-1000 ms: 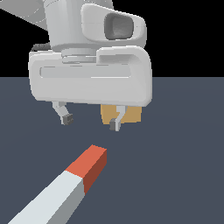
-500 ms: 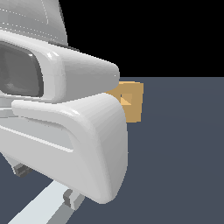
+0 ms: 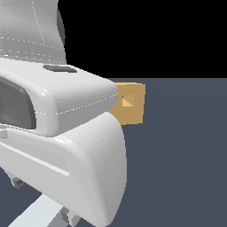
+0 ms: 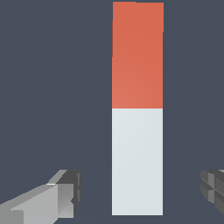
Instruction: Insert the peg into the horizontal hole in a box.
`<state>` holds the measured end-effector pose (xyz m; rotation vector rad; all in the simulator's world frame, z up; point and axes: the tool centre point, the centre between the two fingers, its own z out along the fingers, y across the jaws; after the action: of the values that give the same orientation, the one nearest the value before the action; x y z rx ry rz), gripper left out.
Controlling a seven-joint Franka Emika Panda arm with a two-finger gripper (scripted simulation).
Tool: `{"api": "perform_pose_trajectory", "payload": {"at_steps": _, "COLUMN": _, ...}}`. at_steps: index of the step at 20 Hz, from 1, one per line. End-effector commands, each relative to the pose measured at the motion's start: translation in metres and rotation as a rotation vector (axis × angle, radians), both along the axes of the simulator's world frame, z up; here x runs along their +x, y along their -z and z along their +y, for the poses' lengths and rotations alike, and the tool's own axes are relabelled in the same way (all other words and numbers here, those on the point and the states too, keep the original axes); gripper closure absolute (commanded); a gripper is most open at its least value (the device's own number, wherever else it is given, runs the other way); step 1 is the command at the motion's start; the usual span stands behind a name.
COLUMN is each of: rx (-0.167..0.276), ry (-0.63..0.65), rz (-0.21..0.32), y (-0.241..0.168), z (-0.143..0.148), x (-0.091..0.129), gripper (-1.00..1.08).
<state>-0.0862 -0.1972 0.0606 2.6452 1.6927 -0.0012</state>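
The peg (image 4: pixel 138 131) lies flat on the dark floor, red-orange end section (image 4: pixel 138 54) first and pale grey-white section (image 4: pixel 138 162) behind it. My gripper (image 4: pixel 140 192) is open, its two fingers (image 4: pixel 61 194) standing wide on either side of the pale section without touching it. In the exterior view, the hand's white housing (image 3: pixel 66 146) fills that view's left half. Only a strip of the pale peg (image 3: pixel 40 213) shows beneath it. Beyond the hand stands the tan-orange box (image 3: pixel 133 106), with the hole (image 3: pixel 127 101) in the middle of its face.
Dark grey-blue floor (image 3: pixel 186 155) stretches across the exterior view's right, beside and past the box. Nothing else stands on it.
The hand has swung from above the box's side toward the camera and down over the peg. It now hides the peg's red end in the exterior view. The fingers stay apart.
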Motion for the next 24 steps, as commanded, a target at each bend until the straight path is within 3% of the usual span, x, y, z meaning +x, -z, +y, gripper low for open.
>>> {"api": "perform_pose_trajectory", "payload": {"at_steps": 1, "rx": 0.001, "ry": 0.001, "rz": 0.001, "y": 0.011, "z": 0.000, "x": -0.001, "gripper": -0.92}}
{"api": "perform_pose_trajectory", "payload": {"at_steps": 11, "rx": 0.001, "ry": 0.002, "rz": 0.000, "y": 0.041, "z": -0.001, "x": -0.001, "gripper": -0.92}}
{"api": "perform_pose_trajectory", "payload": {"at_steps": 12, "rx": 0.001, "ry": 0.002, "rz": 0.000, "y": 0.041, "z": -0.001, "x": -0.001, "gripper": 1.08}}
{"api": "perform_pose_trajectory", "payload": {"at_steps": 24, "rx": 0.001, "ry": -0.001, "rz": -0.001, "y": 0.040, "z": 0.000, "x": 0.001, "gripper": 1.08}}
